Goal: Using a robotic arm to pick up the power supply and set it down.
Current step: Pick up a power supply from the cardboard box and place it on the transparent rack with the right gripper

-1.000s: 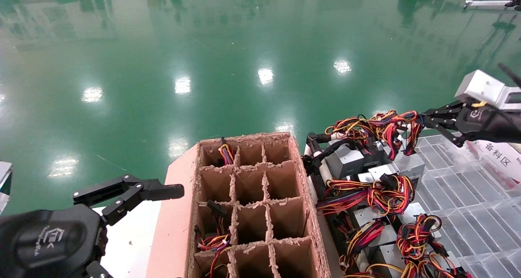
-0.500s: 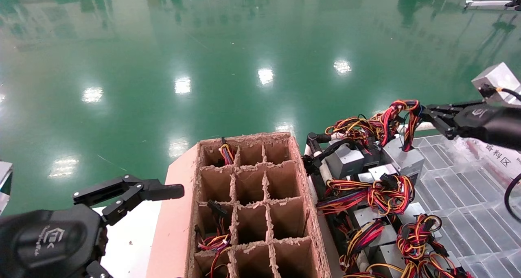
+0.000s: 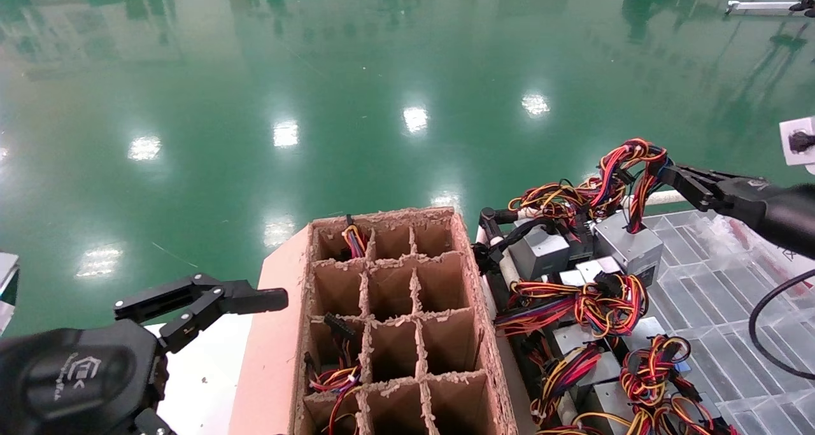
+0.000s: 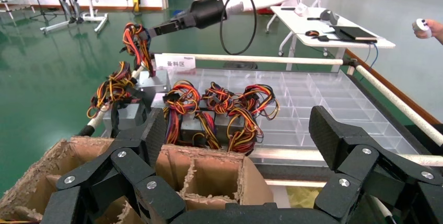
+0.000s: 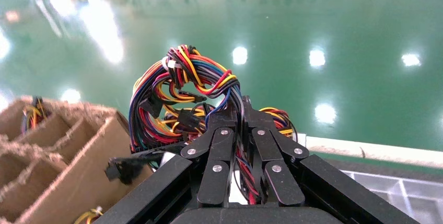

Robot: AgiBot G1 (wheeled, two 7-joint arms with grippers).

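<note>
While wire-clamped, power supply (image 3: 627, 242) below right hand (image 3: 662, 171).

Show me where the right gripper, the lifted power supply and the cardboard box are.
right gripper (image 3: 665, 171), head view, fingertips shut on wires.
power supply (image 3: 627, 244), head view, grey metal case.
cardboard box (image 3: 474, 282), head view, right wall.

You get bright overhead light — white glare spots dot the glossy green floor (image 3: 382, 104); focus stays sharp.
</note>
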